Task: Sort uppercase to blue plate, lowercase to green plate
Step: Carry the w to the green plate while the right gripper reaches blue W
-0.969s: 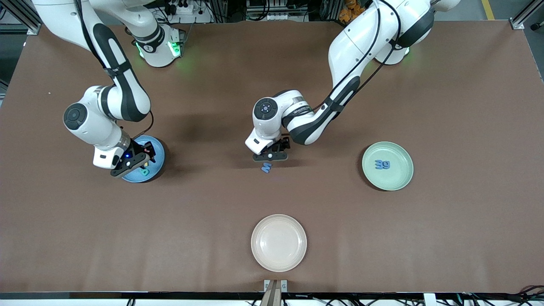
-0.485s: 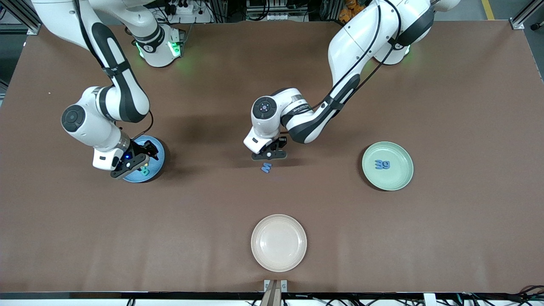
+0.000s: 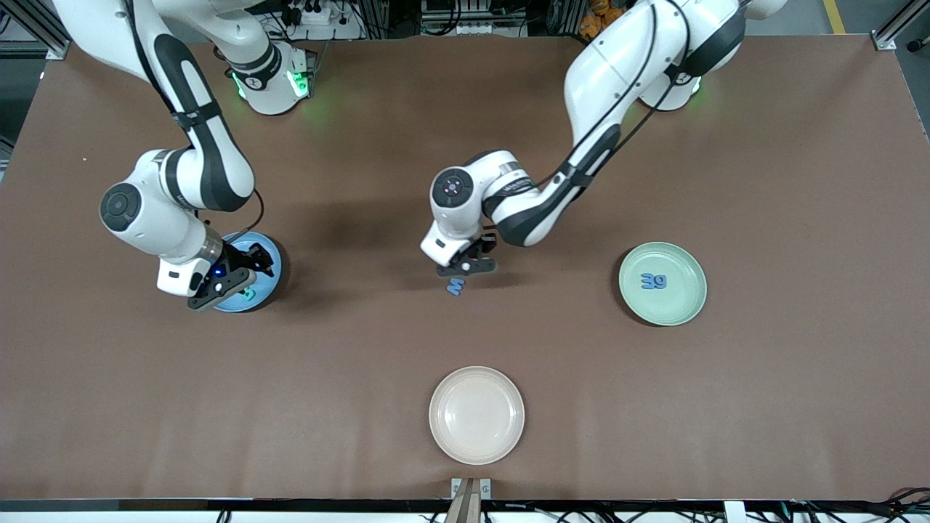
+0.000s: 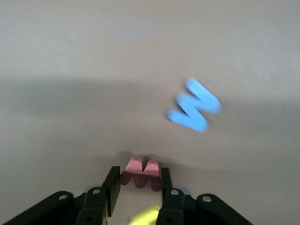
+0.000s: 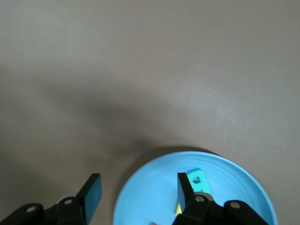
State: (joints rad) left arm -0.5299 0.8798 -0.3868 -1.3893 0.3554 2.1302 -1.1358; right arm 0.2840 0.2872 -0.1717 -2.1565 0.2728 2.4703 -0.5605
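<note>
Left gripper (image 4: pixel 138 185), low over the middle of the brown surface (image 3: pixel 763 407), is clamped on a small red letter (image 4: pixel 141 170) held between its two fingers (image 4: pixel 111 190); a scrap of yellow foam (image 4: pixel 145 215) shows just beneath the held letter, its shape unreadable. A larger blue letter (image 3: pixel 455 286) lies flat on the surface, just beside this gripper and nearer to the front camera, apart from the fingers.

Right gripper (image 5: pixel 136 190) hangs over the rim of the blue plate (image 5: pixel 140 206) at the right arm's end of the surface, fingers spread and grasping nothing. A teal letter (image 5: pixel 197 179) rests inside that plate, close by one finger; a sliver of yellow shows next to it.

The green plate (image 3: pixel 683 305), toward the left arm's end, carries small blue letters (image 3: pixel 654 280) near its centre, well apart from both grippers. A cream plate (image 3: pixel 476 436) sits nearest the front camera, midway along the surface.
</note>
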